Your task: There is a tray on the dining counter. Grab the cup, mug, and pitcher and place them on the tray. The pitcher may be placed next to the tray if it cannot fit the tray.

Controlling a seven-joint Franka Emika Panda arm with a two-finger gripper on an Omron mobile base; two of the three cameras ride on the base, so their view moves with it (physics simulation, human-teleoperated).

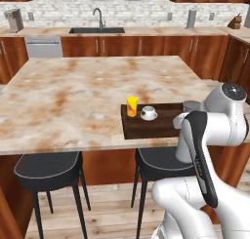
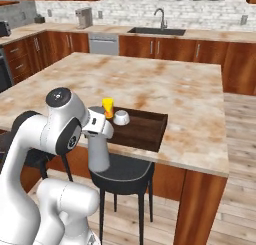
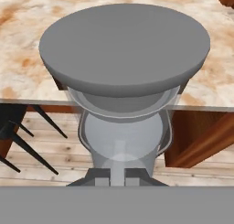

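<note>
Pitcher (image 3: 123,54) grey, held in hand (image 3: 118,173), fingers closed narrow on its handle; it hangs at near edge of tabletop (image 1: 73,87), in front of near long side of tray. In right base view pitcher (image 2: 98,154) is roughly upright, bottom partly below tabletop edge. Cup (image 1: 132,106) and mug (image 1: 148,113) stand on tray, left part, just beside each other. Dark stools (image 1: 46,170) below.
</note>
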